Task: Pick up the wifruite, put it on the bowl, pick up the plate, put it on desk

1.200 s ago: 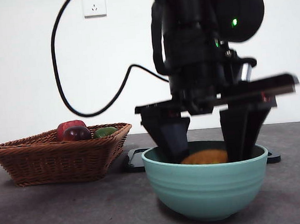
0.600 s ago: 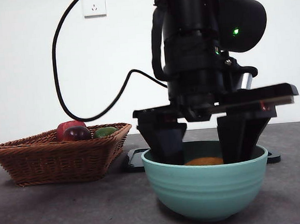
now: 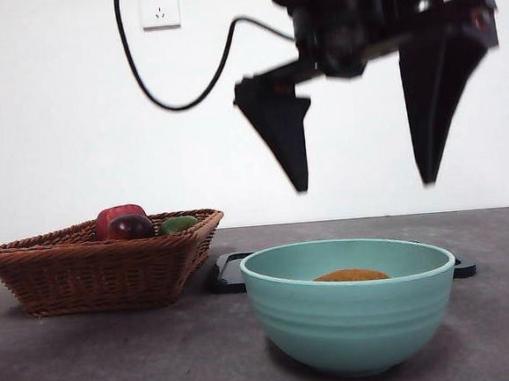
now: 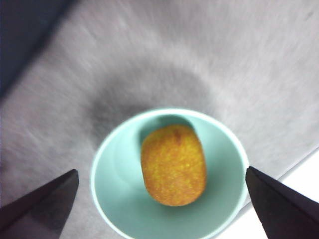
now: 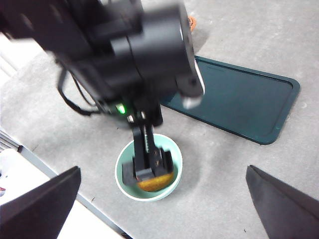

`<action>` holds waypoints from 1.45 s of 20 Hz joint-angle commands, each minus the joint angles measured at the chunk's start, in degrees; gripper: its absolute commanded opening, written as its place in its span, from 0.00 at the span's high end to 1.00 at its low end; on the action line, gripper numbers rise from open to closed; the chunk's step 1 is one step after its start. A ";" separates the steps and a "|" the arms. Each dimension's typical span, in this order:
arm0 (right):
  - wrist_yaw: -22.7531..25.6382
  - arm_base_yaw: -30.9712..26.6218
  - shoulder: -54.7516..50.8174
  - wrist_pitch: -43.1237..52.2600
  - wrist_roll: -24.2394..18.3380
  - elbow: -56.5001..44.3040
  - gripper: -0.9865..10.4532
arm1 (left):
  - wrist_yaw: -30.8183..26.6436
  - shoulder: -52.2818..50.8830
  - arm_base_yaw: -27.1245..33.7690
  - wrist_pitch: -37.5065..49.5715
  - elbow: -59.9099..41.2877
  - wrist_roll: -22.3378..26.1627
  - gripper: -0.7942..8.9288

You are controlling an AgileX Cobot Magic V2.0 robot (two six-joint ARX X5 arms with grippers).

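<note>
The brownish-orange wifruite (image 4: 173, 164) lies alone inside the teal bowl (image 4: 114, 199); only its top (image 3: 351, 275) shows over the bowl's rim (image 3: 352, 311) in the front view. My left gripper (image 3: 365, 185) hangs open well above the bowl, touching nothing, with nothing between its black fingers (image 3: 287, 135). The plate (image 5: 234, 97), a dark green rectangular tray, lies flat on the desk (image 3: 118, 360) just behind the bowl. My right gripper (image 5: 163, 169) is open and empty, high over the desk, looking down on the left arm (image 5: 124, 55) and the bowl (image 5: 123, 172).
A wicker basket (image 3: 93, 269) stands at the left with a red fruit (image 3: 115, 216), a dark purple fruit (image 3: 132, 227) and a green fruit (image 3: 179, 224) in it. A black cable (image 3: 181, 95) loops down from the left arm. The desk's near edge (image 5: 75, 196) runs close to the bowl.
The left gripper has risen straight up out of the bowl with its jaws open. The wifruite stays behind in the bowl.
</note>
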 commanded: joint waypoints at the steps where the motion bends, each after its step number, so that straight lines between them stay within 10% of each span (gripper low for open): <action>1: -0.15 0.26 0.11 0.31 -0.04 1.18 0.34 | -0.37 -3.13 -0.76 -0.50 3.13 0.90 0.35; 16: -0.15 0.26 0.11 0.31 -0.02 1.16 0.34 | -0.35 -36.87 -1.53 -4.92 0.57 0.94 0.24; 29: -0.11 0.26 0.17 0.33 -0.22 1.18 0.34 | -3.98 -82.44 -1.73 11.32 -44.83 -1.73 0.24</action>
